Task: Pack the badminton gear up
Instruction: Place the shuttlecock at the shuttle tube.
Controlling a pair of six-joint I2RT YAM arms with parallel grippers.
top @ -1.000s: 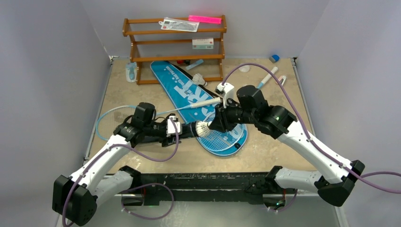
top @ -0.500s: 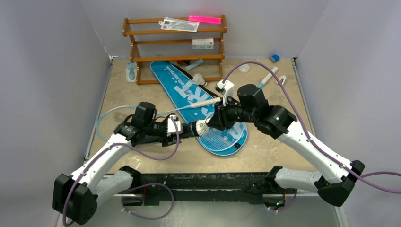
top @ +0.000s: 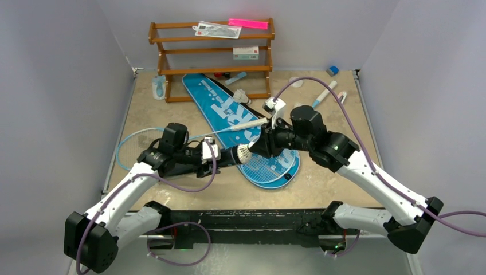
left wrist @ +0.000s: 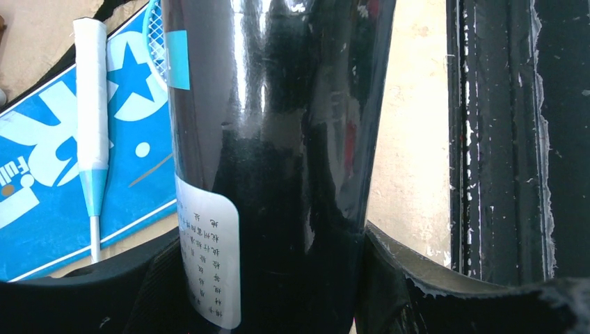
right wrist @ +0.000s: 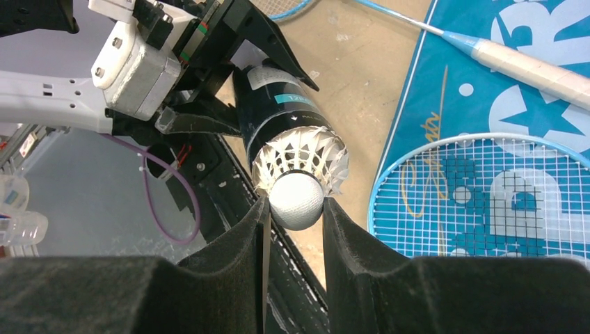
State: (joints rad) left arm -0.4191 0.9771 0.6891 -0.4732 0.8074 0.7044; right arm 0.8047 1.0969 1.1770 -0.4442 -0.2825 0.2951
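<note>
My left gripper (top: 213,158) is shut on the black cylinder tube (left wrist: 278,139), holding it tilted above the table with its mouth raised to the right. A white feather shuttlecock (right wrist: 299,158) sits skirt-first at that mouth. My right gripper (right wrist: 296,209) is shut on its round cork. The tube (top: 227,156) and shuttlecock (top: 245,154) meet over the blue SPORT bag (top: 220,106). One light-blue racket (top: 269,167) lies with its head on the bag. The other racket (top: 133,146) lies at the left, its white handle (left wrist: 92,104) on the bag. Another shuttlecock (top: 240,95) rests near the rack.
A brown wooden rack (top: 212,70) stands at the back with small items on its shelves. A pale-blue bottle (top: 158,87) is beside its left leg. A racket's white handle and a small blue block (top: 332,70) lie at the back right. A black rail (top: 246,220) runs along the near edge.
My right arm has edged slightly left, carrying the shuttlecock closer against the tube's mouth. The left arm and tube have stayed put.
</note>
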